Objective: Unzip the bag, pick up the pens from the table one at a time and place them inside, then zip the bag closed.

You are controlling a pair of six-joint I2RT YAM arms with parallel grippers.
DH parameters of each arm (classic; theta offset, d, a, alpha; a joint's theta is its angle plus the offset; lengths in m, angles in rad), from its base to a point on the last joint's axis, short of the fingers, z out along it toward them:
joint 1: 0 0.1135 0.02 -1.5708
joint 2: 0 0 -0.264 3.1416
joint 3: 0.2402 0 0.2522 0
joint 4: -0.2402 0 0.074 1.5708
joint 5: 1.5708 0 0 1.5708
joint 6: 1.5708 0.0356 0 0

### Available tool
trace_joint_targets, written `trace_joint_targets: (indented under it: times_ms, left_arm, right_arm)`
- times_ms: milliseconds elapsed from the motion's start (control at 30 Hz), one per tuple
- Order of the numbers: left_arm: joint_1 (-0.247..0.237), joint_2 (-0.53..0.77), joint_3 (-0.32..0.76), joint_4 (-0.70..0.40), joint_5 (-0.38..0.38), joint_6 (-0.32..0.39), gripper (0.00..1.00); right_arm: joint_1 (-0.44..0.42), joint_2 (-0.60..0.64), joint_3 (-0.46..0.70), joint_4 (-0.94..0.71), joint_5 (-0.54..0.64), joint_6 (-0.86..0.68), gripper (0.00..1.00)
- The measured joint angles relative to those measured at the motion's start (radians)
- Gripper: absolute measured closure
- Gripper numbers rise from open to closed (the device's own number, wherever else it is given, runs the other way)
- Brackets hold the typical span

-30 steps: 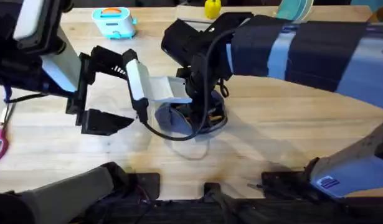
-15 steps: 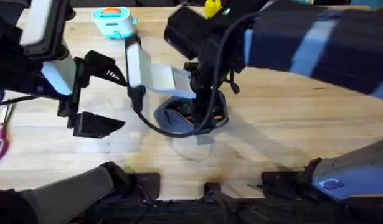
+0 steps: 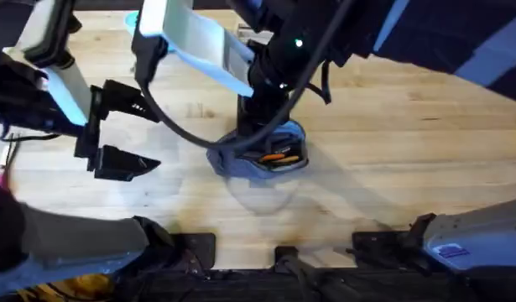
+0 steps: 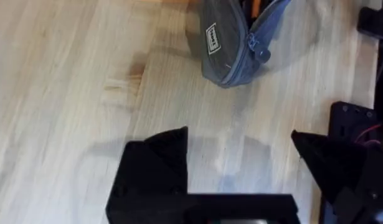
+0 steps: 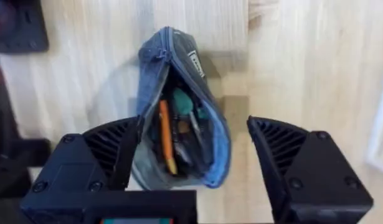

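Observation:
The blue-grey bag (image 3: pixel 256 159) lies on the table (image 3: pixel 409 151) near the middle, its zipper open and mouth gaping. An orange pen (image 5: pixel 166 138) rests inside it, also seen as the orange pen (image 3: pixel 276 157) from overhead. Dark items lie beside it, and I cannot tell the black pen apart from them. My right gripper (image 5: pixel 194 158) hovers straight above the open bag, open and holding nothing. My left gripper (image 3: pixel 115 126) stands open and empty to the bag's left, well apart from it. In the left wrist view the bag (image 4: pixel 225 46) shows its small zipper pull (image 4: pixel 261 55).
A teal object (image 3: pixel 129 18) sits at the table's back left, mostly behind the right arm's white link. The right arm crosses over the table's middle, large and dark. Bare wood lies right of the bag.
The right arm has risen toward the camera, lifting its gripper up from the bag's mouth. The left gripper drifted slightly left. The bag stayed in place.

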Motion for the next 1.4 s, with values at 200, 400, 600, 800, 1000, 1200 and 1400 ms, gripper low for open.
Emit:
trace_joint_targets:
  times_ms: [200,400,600,800,1000,1200,1400]
  left_arm:
    - [0.0,0.114,0.0,0.043,0.012,0.0,0.007]
    - [-0.003,0.172,0.0,0.094,0.048,0.0,0.006]
    - [-0.059,0.174,0.0,0.118,0.052,0.0,0.005]
    - [-0.133,0.174,0.0,0.133,0.048,0.0,0.007]
    - [-0.152,0.174,0.0,0.141,0.045,0.0,0.008]
    - [-0.152,0.174,0.0,0.141,0.045,0.0,0.007]
    - [-0.152,0.174,0.0,0.141,0.032,0.0,0.007]
  right_arm:
    - [0.001,0.0,0.0,0.05,-0.058,0.234,0.004]
    - [0.003,0.0,0.0,0.118,-0.071,0.571,0.004]
    - [0.039,0.0,-0.002,0.15,-0.018,0.879,0.004]
    - [0.082,0.0,-0.036,0.166,0.008,1.06,0.004]
    - [0.168,0.0,-0.106,0.177,0.019,1.209,0.004]
    - [0.245,0.0,-0.106,0.148,0.101,1.329,0.004]
    - [0.303,0.0,-0.124,0.156,0.216,1.483,0.004]
